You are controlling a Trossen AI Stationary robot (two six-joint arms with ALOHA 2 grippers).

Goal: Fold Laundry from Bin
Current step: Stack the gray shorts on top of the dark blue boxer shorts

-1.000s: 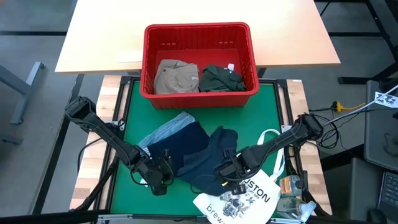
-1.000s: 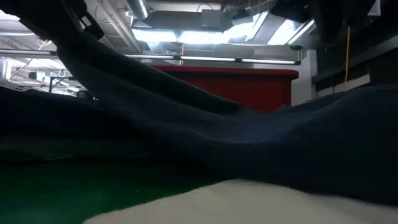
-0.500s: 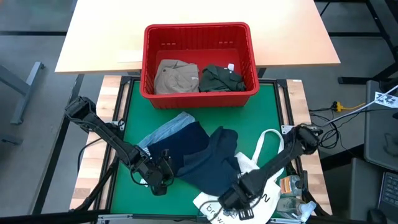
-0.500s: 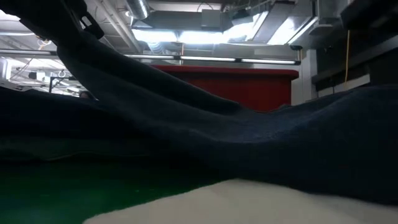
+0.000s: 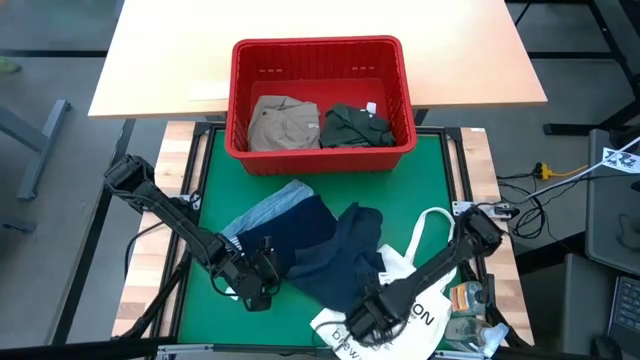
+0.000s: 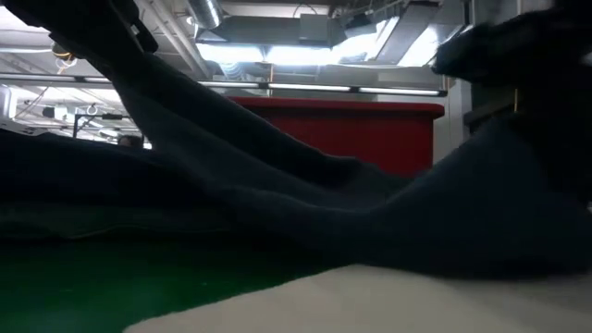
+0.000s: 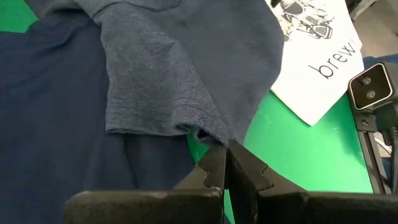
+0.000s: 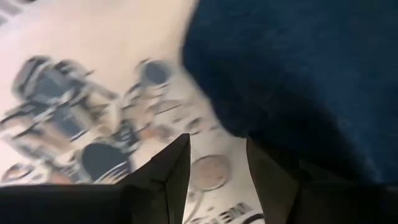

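Note:
A navy garment (image 5: pixel 325 250) lies spread on the green mat, partly over a light blue denim piece (image 5: pixel 265 212) and over the white printed tote bag (image 5: pixel 425 312). A khaki garment (image 5: pixel 282 122) and a dark green one (image 5: pixel 352 125) lie in the red bin (image 5: pixel 320 48) at the far edge. My left gripper (image 5: pixel 255 288) is shut on the navy garment's near left part. My right gripper (image 5: pixel 362 322) is open over the tote's print (image 8: pixel 93 143), right beside the navy garment's near edge (image 8: pixel 292 93); I cannot tell whether it touches either. My left gripper pinches an edge of the navy garment (image 7: pixel 200 133) between its two shut fingers (image 7: pixel 225 163), well above the mat. The cloth hangs from the fingers and slopes down to the mat; one layer or several, I cannot tell.
The tote's white handles (image 5: pixel 425 225) loop on the mat to the right of the navy garment. Small clutter (image 5: pixel 468 300) sits at the table's near right corner. Bare green mat (image 5: pixel 440 170) shows at the right, between the bin and the tote.
My right gripper has gone from the navy garment's right part toward the table's near edge, onto the tote bag, then a little toward the left. The navy garment has stayed roughly in place. My left gripper has kept still.

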